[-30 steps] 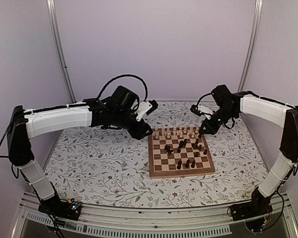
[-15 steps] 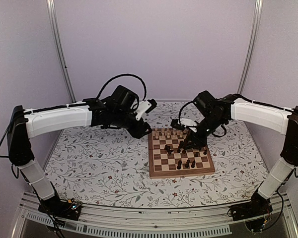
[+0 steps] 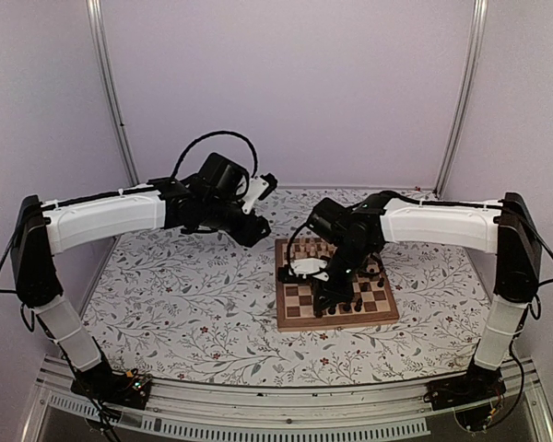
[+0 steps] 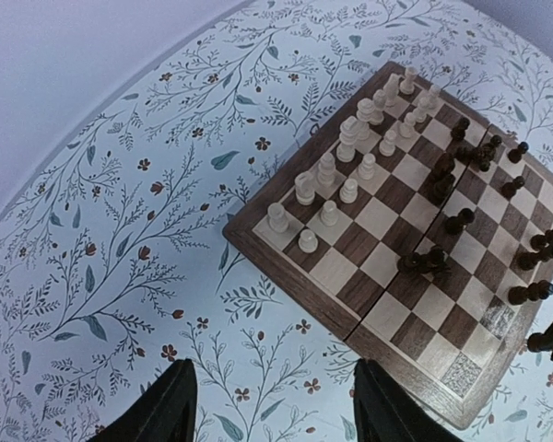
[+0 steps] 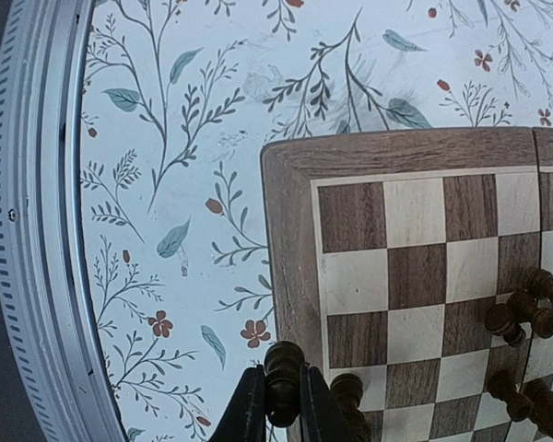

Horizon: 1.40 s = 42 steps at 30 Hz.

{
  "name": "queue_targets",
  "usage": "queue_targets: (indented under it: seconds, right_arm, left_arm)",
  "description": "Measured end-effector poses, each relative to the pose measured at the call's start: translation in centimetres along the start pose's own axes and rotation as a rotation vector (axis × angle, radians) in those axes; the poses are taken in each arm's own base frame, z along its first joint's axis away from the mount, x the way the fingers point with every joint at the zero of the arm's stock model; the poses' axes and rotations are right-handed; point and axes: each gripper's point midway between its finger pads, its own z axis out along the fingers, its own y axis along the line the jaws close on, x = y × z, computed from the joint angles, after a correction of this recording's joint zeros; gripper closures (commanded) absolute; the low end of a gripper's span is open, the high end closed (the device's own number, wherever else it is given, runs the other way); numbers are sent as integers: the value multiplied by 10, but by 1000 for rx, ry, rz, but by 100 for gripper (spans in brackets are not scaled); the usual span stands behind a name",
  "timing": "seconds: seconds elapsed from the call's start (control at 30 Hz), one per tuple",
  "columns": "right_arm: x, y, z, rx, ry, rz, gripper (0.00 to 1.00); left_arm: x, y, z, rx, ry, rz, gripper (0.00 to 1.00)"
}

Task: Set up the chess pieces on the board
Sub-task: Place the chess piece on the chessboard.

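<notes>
gripping dark piece, maybe pawn; right hand partly cropped

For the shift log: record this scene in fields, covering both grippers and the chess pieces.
Left gripper: open, empty, above the cloth beside the board
Right gripper: shut on a dark piece, over the board's border
Light pieces: two rows along one board edge
Other dark pieces: scattered across the board's squares
</notes>
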Motion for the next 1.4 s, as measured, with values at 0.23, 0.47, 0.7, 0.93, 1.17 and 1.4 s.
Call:
queue_targets:
  seconds: [0.23,0.47,0.7,0.93,1.17,1.4]
  right_arm:
    - [9,-7,13,24,62,5,88]
    - [15,-17,22,57,96,11,88]
    - [13,-26,27,90,98,14,88]
    - [12,-30,28,107,93,21,77]
    - [14,-33,31,119,107,29,61]
    - [9,-39,16,137,87,39,51]
  left_arm:
    - [-1,1,-2,-7,-4,0,40]
    - [-1,1,-2,-7,-4,0,40]
    - [-1,1,-2,-7,-4,0,40]
    - [-2,1,-2,-6,-6,0,40]
    - [-3,0,-2,-1,-8,0,40]
    - [-3,0,-2,3,-8,3,41]
